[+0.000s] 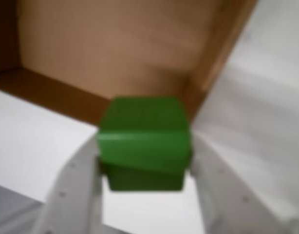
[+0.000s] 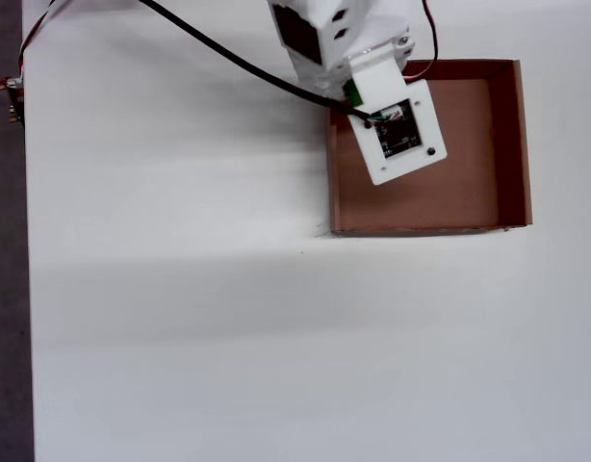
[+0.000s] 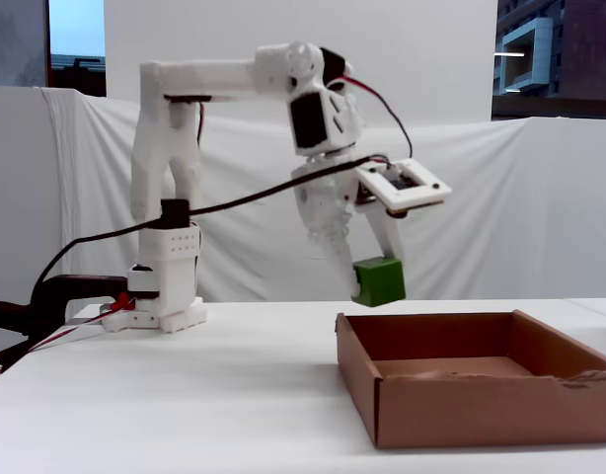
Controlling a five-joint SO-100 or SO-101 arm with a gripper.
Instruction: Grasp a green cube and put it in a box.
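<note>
My white gripper (image 1: 145, 161) is shut on the green cube (image 1: 145, 146), which fills the gap between the two fingers in the wrist view. In the fixed view the cube (image 3: 378, 281) hangs in the gripper (image 3: 374, 279) a little above the back-left corner wall of the brown cardboard box (image 3: 451, 400). The box's inside corner shows behind the cube in the wrist view (image 1: 110, 53). In the overhead view the wrist camera plate hides the gripper; only a sliver of the cube (image 2: 354, 93) shows over the box's left wall (image 2: 333, 183).
The white table (image 2: 180, 318) spreads left of and in front of the box. The arm's base (image 3: 163, 296) stands at the back left with black and red cables trailing to the left edge. A black cable (image 2: 228, 56) runs above the table toward the wrist.
</note>
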